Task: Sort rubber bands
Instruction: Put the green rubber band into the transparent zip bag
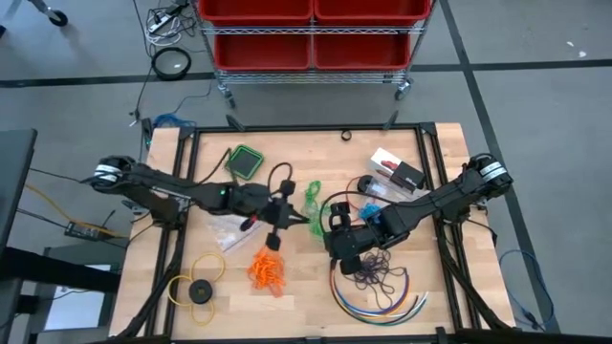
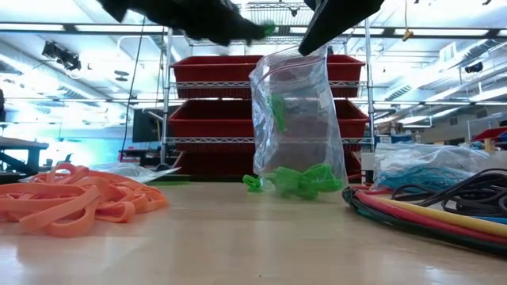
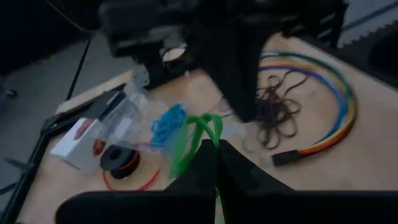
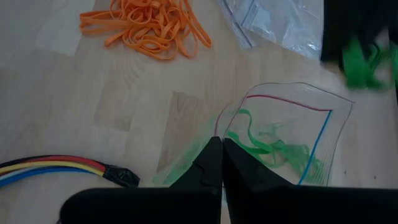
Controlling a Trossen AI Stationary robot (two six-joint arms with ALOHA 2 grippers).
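A clear zip bag [image 2: 297, 119] stands upright mid-table with its mouth open. Green rubber bands [image 4: 273, 148] lie inside it, at its bottom [image 2: 303, 180]. My right gripper [image 4: 221, 152] is shut on the bag's rim. My left gripper [image 3: 217, 163] is shut on another bunch of green rubber bands [image 3: 198, 134]. It hangs in the air just left of the bag's mouth [image 2: 266, 30]. In the high view the two grippers stand close together, the left [image 1: 298, 216] and the right [image 1: 331, 224]. My left gripper pinches the green bunch between its two fingers, and the loops [image 3: 189, 140] stick out past the fingertips. The bunch is lifted clear of the table, level with the bag's top. My right gripper pinches one wall of the bag's mouth [image 4: 219, 132] at the rim, slanting down from the table's right. The bag hangs below the fingers, upright and open, with its bottom on the table.
An orange bunch [image 1: 268, 270] lies near the front, dark purple bands [image 1: 379, 272] and long coloured cables [image 1: 382, 298] at the front right. Blue bands in a bag [image 1: 375, 187] and a white box [image 1: 394, 170] lie behind. A yellow ring with a black disc [image 1: 196, 287] lies front left.
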